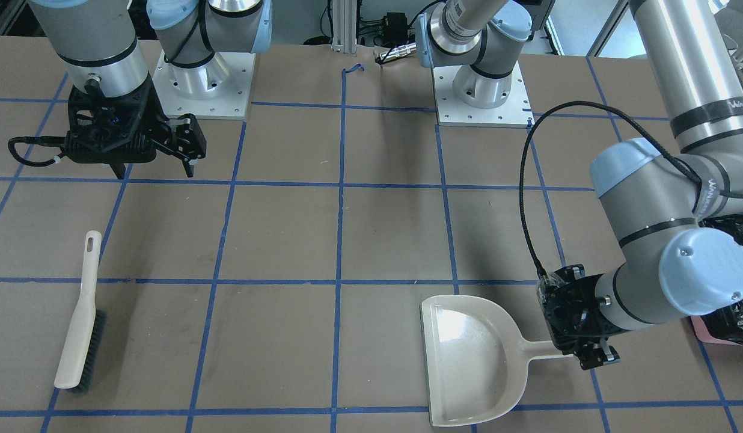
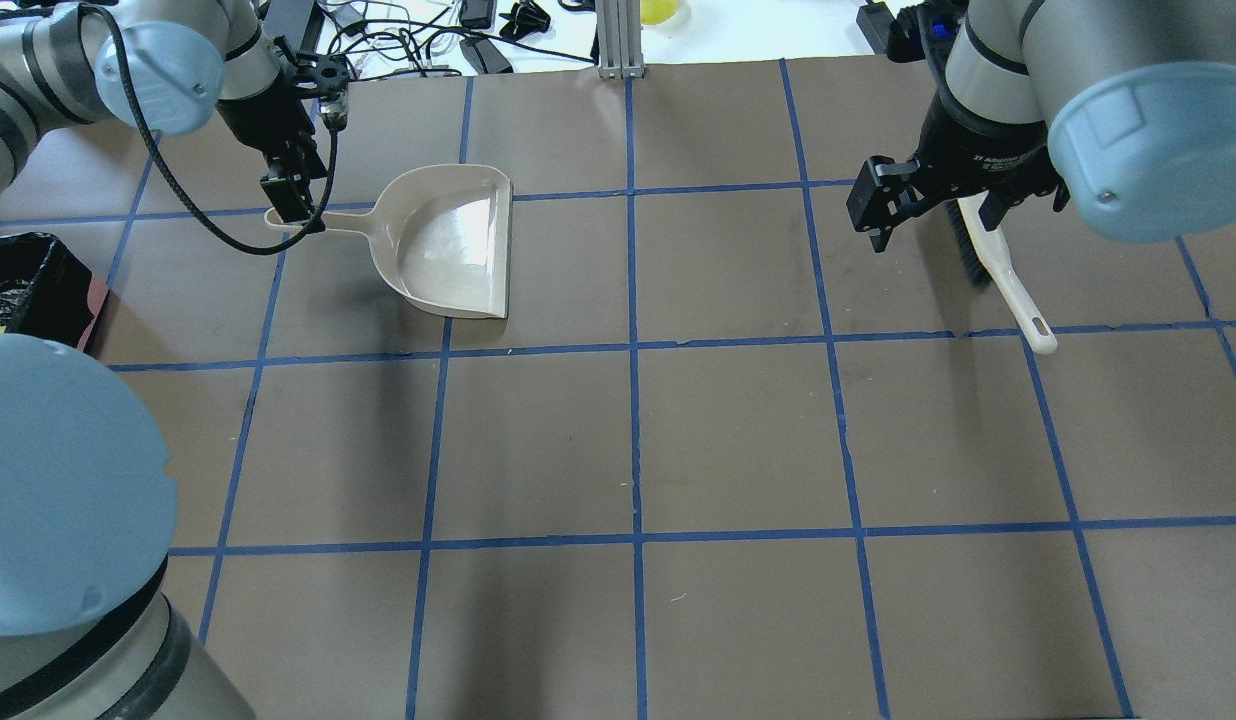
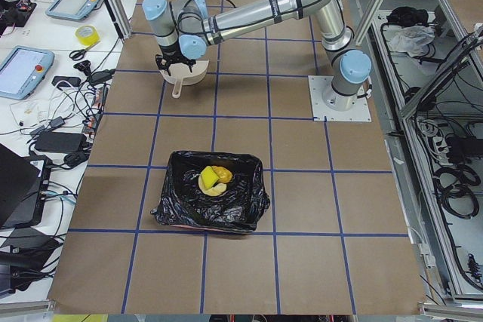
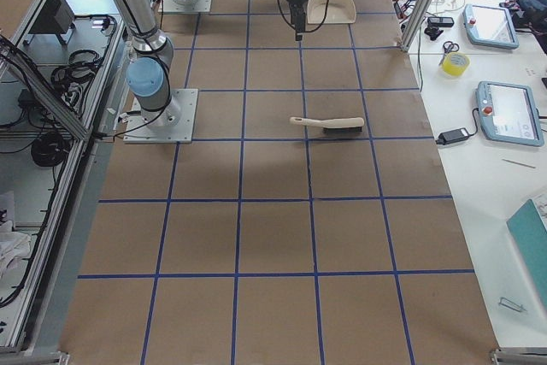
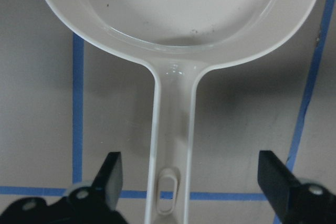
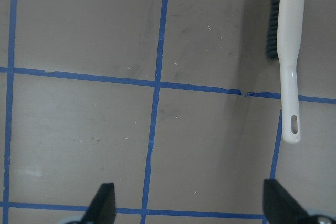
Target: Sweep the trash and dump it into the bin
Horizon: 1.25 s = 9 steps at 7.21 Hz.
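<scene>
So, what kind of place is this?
Probably a robotics lab: a left arm and right arm bolted to a table with a blue tape grid, teach pendants and cables on the side bench.

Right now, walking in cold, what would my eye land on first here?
Probably the beige dustpan lying empty on the brown gridded table, with the left gripper open over its handle. Next, the black-bagged bin at the table's end on the robot's left, with yellow and orange trash inside. The brush lies on the robot's right side, the right gripper open and apart from it.
</scene>
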Tool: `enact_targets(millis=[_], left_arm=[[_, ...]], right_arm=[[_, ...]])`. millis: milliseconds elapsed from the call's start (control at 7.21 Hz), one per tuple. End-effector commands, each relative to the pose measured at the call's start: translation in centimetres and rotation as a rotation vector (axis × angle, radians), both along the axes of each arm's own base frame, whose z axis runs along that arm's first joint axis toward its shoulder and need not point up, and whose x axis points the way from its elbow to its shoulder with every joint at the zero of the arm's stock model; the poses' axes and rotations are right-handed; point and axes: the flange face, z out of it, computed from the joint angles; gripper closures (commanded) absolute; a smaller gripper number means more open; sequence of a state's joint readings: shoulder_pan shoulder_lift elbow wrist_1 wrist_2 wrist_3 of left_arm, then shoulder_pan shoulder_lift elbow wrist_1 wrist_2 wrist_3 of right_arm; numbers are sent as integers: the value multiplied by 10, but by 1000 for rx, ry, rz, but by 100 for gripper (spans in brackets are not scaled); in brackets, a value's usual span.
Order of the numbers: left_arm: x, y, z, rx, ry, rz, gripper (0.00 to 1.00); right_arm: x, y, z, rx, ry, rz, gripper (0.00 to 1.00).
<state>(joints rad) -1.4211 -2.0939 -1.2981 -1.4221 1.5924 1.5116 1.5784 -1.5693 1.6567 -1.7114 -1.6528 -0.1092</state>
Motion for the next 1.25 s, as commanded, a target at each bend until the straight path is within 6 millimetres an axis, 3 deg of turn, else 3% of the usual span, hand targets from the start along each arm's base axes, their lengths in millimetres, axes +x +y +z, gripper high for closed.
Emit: enact_targets(millis=[0, 278, 694, 833, 1110], left_arm=[[-36, 33, 59, 9, 12, 141, 7], [-73, 73, 109, 10, -23, 384, 4], [-78, 126, 181, -28, -56, 824, 4], [-79, 135, 193, -46, -54, 931, 4], [-81, 166, 197, -54, -57, 1022, 4]], right_arm=[[0, 0, 0, 3, 4, -1, 0], [1, 0, 0, 0, -5, 5, 0], [8, 1, 2, -3, -81, 7, 0], [8, 1, 1, -1, -83, 7, 0], [9, 2, 2, -1, -82, 7, 0]])
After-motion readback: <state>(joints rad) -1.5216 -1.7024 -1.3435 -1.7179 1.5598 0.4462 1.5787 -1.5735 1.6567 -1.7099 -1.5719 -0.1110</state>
